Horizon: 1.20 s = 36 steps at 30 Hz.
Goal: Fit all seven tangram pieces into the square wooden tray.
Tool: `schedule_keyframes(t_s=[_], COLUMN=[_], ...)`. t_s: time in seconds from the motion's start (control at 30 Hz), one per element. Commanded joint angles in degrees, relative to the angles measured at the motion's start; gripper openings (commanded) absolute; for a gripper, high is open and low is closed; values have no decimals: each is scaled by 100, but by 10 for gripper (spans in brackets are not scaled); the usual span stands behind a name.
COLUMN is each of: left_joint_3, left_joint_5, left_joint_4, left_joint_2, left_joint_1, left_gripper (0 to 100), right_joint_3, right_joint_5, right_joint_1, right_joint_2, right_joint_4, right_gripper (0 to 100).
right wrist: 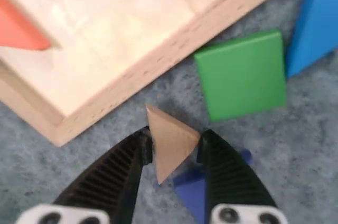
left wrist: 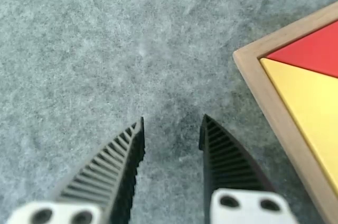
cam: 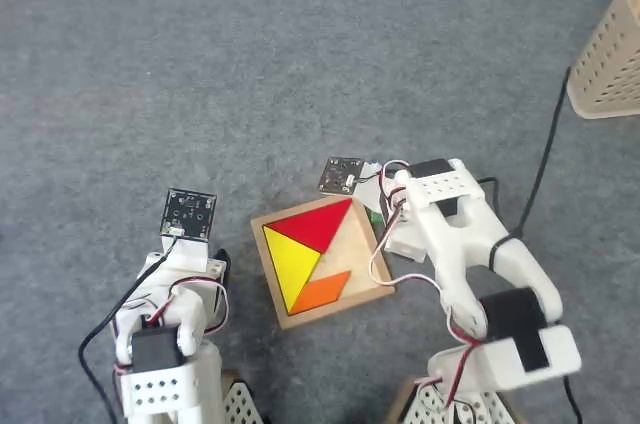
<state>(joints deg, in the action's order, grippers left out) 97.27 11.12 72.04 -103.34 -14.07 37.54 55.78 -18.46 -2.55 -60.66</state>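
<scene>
Wooden tray [cam: 338,308]: sat on the grey worktop [left wrist: 105,49] between the two arms, with part of its floor bare.
Pieces inside: red triangle [cam: 318,224], yellow triangle [cam: 290,262] and orange piece [cam: 322,291] lay flat, edge to edge.
Pieces outside: green square [right wrist: 242,73] and blue piece [right wrist: 317,18] lay on the worktop just beside the rim, and a darker blue piece [right wrist: 193,192] lay below the right gripper.
Right gripper [right wrist: 174,137]: pinched narrowly on a tan triangle [right wrist: 168,142], one finger on each side, just outside the tray's rim. Whether the piece was lifted could not be told.
Left gripper [left wrist: 173,129]: jaws apart, nothing between them, over bare worktop near a tray corner.
Handling: the pieces looked light, stiff and smooth-faced. They probably would not break, but would likely slide or twist under a skewed pinch.
Where to hold: across the thin edges near the middle seemed best, since a triangle's slanted sides could squeeze it out of the jaws.
</scene>
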Motion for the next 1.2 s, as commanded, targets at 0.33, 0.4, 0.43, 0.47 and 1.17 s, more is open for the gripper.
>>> schedule_keyframes(t_s=[0.33, 0.4, 0.43, 0.47, 1.17], left_joint_3=[-66, -66, -66, -66, -66], left_joint_5=[26, 26, 26, 26, 26], left_joint_4=[26, 26, 26, 26, 26], left_joint_2=[-35, -35, -35, -35, -35], left_joint_1=[9, 9, 9, 9, 9], left_gripper=[168, 168, 168, 168, 168], right_joint_3=[-202, -308, -378, -448, -1292], right_joint_5=[-677, -870, -897, -888, -1099], right_joint_1=[-1376, -1780, -1912, -2000, -2492], right_joint_2=[-1385, -1244, -1147, -1033, 470], right_joint_4=[-374, -365, -365, -365, -409], right_gripper=[95, 95, 95, 95, 145])
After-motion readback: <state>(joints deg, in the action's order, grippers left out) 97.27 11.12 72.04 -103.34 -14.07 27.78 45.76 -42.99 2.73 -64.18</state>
